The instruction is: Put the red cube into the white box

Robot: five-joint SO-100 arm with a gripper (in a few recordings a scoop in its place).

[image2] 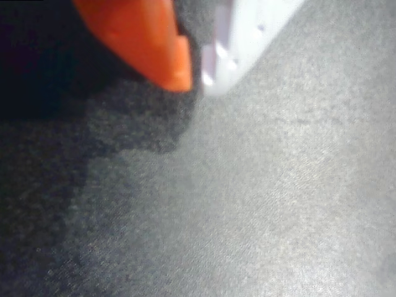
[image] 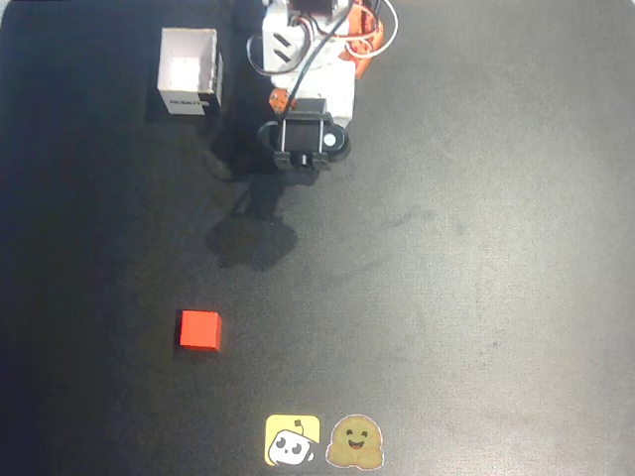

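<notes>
In the overhead view the red cube (image: 200,330) lies on the dark mat at lower left, well apart from everything else. The white box (image: 189,71) stands open-topped at the upper left, its dark label on the near side, and looks bare inside. My arm is folded at the top centre, just right of the box, with the gripper (image: 301,151) under the black wrist part, far from the cube. In the wrist view the orange finger (image2: 154,43) and the white finger (image2: 241,37) meet at their tips, so the gripper (image2: 198,85) is shut with nothing in it.
Two stickers, a yellow one (image: 293,440) and a brown smiling one (image: 356,441), lie flat at the mat's front edge. The arm's shadow (image: 253,238) falls on the mat between box and cube. The dark mat (image: 476,248) stretches bare to the right.
</notes>
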